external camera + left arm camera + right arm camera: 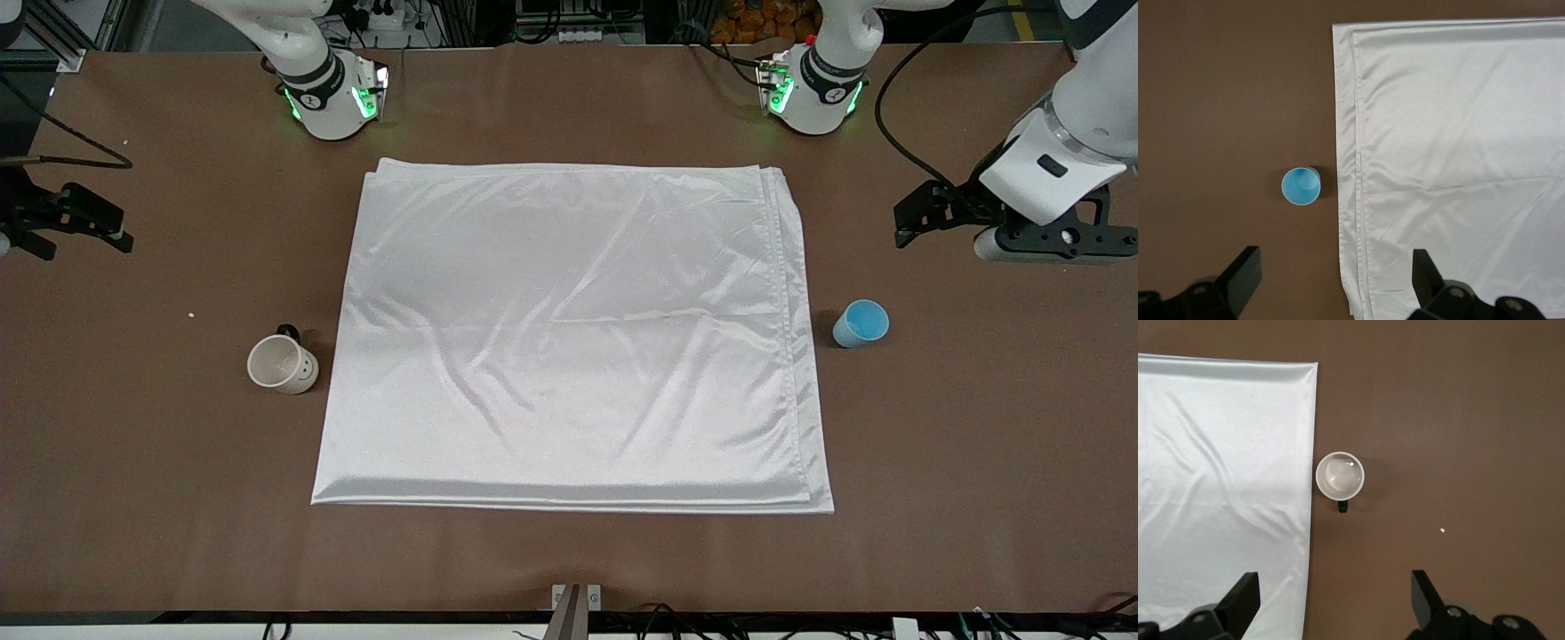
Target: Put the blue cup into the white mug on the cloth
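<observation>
The folded white cloth lies flat in the middle of the table. Upright on the bare table beside the cloth's edge, toward the left arm's end, stands the blue cup. The white mug stands upright on the bare table beside the cloth, toward the right arm's end, dark handle turned toward the robots. My left gripper hangs open and empty above the table near the cup. My right gripper hangs open and empty at its end of the table, high over the mug and the cloth's edge.
Both arm bases stand past the cloth's edge on the robots' side. A small white crumb lies on the brown table near the mug. A metal bracket and cables sit at the table's front edge.
</observation>
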Robot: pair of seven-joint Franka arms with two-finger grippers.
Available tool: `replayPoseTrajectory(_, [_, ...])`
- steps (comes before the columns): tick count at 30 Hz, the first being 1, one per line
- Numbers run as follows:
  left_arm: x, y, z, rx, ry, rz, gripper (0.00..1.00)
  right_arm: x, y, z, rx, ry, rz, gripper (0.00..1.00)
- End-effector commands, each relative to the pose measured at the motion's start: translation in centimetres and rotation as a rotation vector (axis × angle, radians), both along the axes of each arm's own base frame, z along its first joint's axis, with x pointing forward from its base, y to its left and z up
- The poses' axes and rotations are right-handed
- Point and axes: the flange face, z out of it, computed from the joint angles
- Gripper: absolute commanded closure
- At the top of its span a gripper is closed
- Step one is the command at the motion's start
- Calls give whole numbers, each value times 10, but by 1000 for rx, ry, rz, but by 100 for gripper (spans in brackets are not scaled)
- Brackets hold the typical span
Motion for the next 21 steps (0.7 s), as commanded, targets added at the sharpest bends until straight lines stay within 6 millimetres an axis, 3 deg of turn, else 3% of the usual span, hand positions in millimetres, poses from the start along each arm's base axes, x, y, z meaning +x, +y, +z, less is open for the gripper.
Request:
replayPoseTrajectory(1, [1, 0, 3, -4, -3, -18, 0, -10, 5, 3, 32, 12, -76, 0])
replayPoseTrajectory(15, [1, -2, 4, 5, -6, -25, 0, -12, 11, 3, 34, 31, -124, 0])
replayPoseTrajectory(21, [1, 0, 1, 3, 0, -20, 0, -7, 25, -13, 28, 82, -90, 0])
